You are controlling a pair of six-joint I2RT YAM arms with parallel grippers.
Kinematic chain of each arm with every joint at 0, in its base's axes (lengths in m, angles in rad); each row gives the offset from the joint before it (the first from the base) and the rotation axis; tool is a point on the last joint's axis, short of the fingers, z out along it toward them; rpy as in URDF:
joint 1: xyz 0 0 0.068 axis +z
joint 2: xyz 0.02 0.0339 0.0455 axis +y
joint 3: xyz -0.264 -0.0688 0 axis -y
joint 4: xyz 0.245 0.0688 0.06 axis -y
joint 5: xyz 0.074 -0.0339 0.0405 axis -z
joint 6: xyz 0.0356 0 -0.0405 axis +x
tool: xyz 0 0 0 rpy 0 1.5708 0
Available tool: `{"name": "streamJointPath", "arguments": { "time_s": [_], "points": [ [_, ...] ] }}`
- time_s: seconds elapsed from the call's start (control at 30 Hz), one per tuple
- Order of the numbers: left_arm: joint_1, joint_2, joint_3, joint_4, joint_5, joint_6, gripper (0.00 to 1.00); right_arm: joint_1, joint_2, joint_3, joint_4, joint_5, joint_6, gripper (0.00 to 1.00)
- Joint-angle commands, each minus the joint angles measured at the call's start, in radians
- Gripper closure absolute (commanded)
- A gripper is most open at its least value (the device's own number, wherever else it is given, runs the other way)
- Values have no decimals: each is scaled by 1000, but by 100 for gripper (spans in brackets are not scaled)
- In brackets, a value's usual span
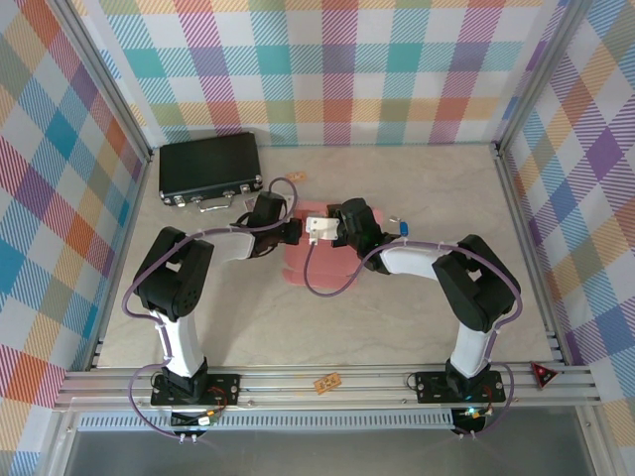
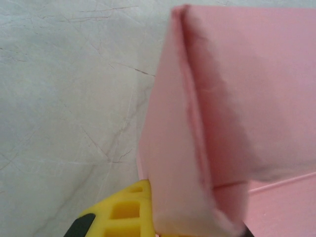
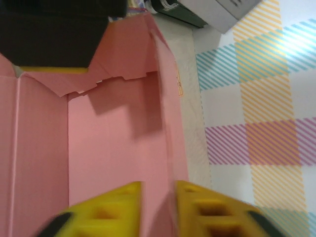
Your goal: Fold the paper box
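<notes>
The salmon-pink paper box [image 1: 322, 266] lies mid-table, partly formed, between both arms. My left gripper [image 1: 296, 232] comes in from the left and is shut on a folded-up side wall of the box [image 2: 237, 89]. One yellow finger [image 2: 123, 212] presses the wall's outer face, and the card hides the other. My right gripper [image 1: 319, 230] reaches in from the right. In the right wrist view its jaws [image 3: 159, 190] stand slightly apart, astride the box's right wall [image 3: 170, 123], and the box floor [image 3: 113, 143] lies to the left.
A black hard case with metal latches [image 1: 210, 169] sits at the back left, its corner also visible [image 3: 212, 10]. A small blue object [image 1: 404, 229] lies right of the grippers. Plaid walls and an aluminium frame [image 1: 516, 228] enclose the table.
</notes>
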Motion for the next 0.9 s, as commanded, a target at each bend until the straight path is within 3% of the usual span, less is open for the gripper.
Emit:
{"name": "streamJointPath", "arguments": {
  "time_s": [0.0,0.1,0.2,0.47,0.77,0.87],
  "points": [
    [-22,-50,-23,-18,-51,39,100,16,-45,1,-33,-20,57,60],
    [-33,-70,-30,-47,-85,63,100,26,-83,-8,-47,-24,101,46],
    [-35,-88,-33,-80,-122,76,100,29,-142,-5,-103,-37,189,39],
    [-39,-157,-78,-112,-214,81,100,9,-289,-4,-248,-38,456,34],
    [-38,-226,-187,20,-203,124,100,-212,-326,-4,-402,-6,795,35],
    [-39,-235,-224,76,-198,134,100,-305,-299,-10,-443,-82,863,37]
  ]
}}
